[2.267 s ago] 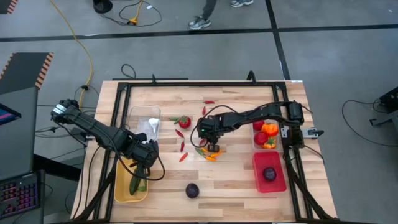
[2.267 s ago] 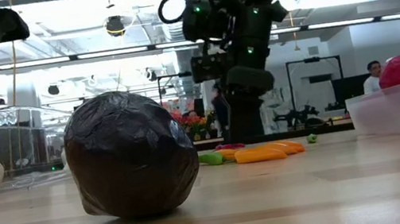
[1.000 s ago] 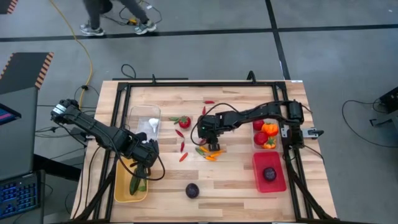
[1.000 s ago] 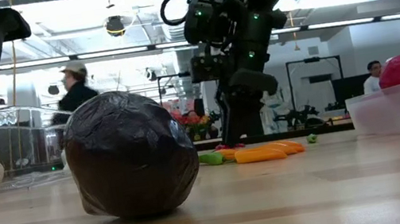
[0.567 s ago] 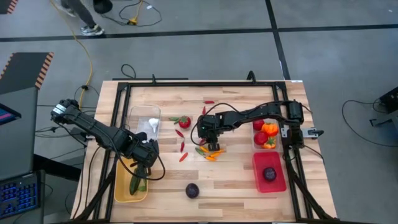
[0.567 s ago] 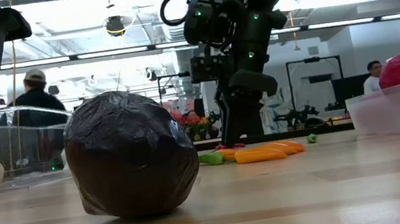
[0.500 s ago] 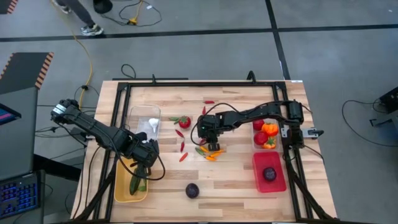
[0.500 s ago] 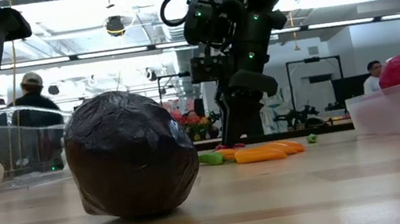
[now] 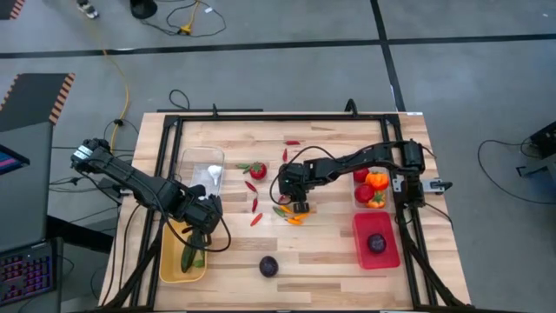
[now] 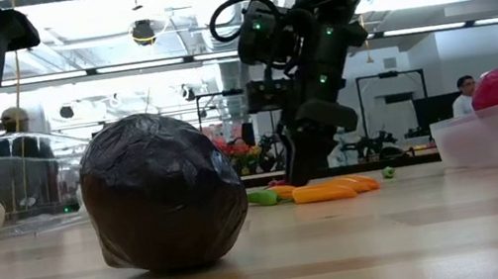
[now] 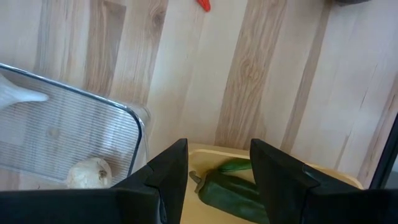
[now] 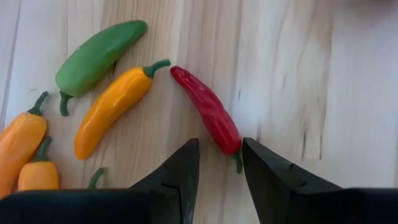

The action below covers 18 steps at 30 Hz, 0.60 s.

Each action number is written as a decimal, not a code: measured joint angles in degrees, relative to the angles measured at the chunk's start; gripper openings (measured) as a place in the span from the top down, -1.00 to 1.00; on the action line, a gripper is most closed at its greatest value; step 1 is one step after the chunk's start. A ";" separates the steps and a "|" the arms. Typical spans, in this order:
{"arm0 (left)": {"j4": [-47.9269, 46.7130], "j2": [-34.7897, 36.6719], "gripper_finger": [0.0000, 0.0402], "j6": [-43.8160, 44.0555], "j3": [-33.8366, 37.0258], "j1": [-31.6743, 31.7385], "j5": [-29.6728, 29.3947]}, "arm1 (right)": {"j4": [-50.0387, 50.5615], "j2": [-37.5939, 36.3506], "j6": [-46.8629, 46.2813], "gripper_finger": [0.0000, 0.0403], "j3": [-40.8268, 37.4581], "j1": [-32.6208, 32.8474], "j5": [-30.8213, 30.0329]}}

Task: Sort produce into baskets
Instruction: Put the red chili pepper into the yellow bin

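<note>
Produce lies scattered mid-table. Right gripper (image 12: 219, 163) low over a cluster of chillies near the table centre, fingers (image 12: 178, 174) parted narrowly either side of the stem end of a red chilli (image 12: 208, 110); the chilli lies flat on the wood, not lifted, and contact cannot be made out. Just beside it: a yellow-orange chilli (image 12: 114, 109), a green chilli (image 12: 95, 55), and two orange chillies (image 12: 20, 144) at the edge of the wrist view.

Left gripper (image 11: 217, 171) hangs over the yellow bin (image 9: 168, 265), fingers apart, nothing between them; green peppers (image 11: 231, 190) lie in the bin below. Clear bin (image 11: 74, 134) sits next to it with a white garlic (image 11: 89, 173) inside.

High view: tomato (image 9: 258, 169) and three loose red chillies (image 9: 251, 186) between the clear bin and the right gripper. Dark purple round (image 9: 268, 266) alone near the front edge of the table (image 9: 339, 261). Red bin (image 9: 360, 249) on the right side holds another purple round (image 9: 377, 243); beyond it a second clear bin (image 9: 358, 203) holds orange peppers (image 9: 376, 181) and red tomatoes.
</note>
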<state>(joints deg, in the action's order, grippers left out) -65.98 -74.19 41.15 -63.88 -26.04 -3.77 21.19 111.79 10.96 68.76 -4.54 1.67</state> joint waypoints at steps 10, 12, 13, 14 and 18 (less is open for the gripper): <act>0.00 0.00 0.21 0.00 0.00 0.00 -0.11 | -0.57 0.03 -0.43 0.59 -0.01 -0.15 0.00; 0.02 0.00 0.21 0.00 0.00 0.00 -0.13 | -0.60 0.04 -0.44 0.69 -0.01 -0.15 0.00; 0.05 0.00 0.21 0.00 0.00 0.00 -0.13 | -0.61 0.04 -0.46 0.73 0.01 -0.15 0.00; 0.22 0.00 0.21 0.00 0.00 0.00 -0.18 | -0.59 -0.02 -0.59 0.76 0.01 -0.15 -0.02; 2.48 0.00 0.21 -1.66 0.00 0.00 -2.27 | 0.64 -0.35 -0.59 0.80 0.94 0.13 -0.07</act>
<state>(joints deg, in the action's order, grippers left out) -63.49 -74.19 39.49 -63.88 -26.04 -6.04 21.82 111.44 10.37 69.70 -4.41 1.61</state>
